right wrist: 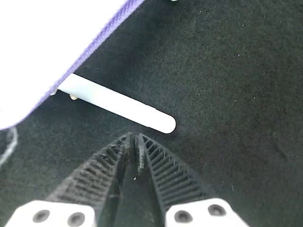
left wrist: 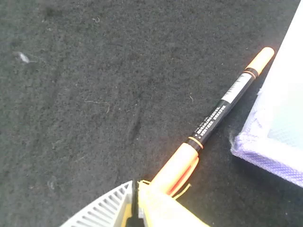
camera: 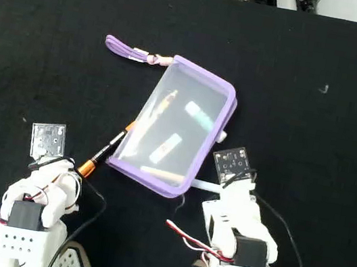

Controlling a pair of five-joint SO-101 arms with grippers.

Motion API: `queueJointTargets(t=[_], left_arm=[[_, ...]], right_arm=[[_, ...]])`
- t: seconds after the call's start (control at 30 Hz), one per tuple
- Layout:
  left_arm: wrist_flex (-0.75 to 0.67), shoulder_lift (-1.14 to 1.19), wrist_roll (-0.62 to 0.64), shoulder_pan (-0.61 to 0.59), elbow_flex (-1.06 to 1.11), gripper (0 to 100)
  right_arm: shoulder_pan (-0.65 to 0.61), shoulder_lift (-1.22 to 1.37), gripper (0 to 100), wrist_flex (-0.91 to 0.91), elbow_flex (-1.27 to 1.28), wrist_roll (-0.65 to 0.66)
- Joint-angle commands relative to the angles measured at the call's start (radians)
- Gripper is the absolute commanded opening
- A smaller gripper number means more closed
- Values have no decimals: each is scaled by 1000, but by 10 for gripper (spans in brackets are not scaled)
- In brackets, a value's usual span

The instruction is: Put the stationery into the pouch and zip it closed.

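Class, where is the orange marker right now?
In the high view the marker lies left of centre, slanting between the left gripper and the pouch.

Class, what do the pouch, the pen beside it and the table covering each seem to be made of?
Purple-edged zip pouch: woven fabric trim, weave visible; frosted see-through panel, probably soft plastic. Orange-and-black marker pen: smooth, slightly glossy plastic, apparently. Black table covering: matte, felt-like cloth, holding lint.
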Motion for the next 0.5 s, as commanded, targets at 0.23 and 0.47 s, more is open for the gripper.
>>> queueJointTargets(t=[0.23, 0.47], left_arm=[[8, -8, 3, 2, 21, 30], [8, -8, 3, 2, 21, 30]], right_arm=[[-9, -88, 12, 5, -4, -3], [-12, -88, 12, 5, -4, -9]])
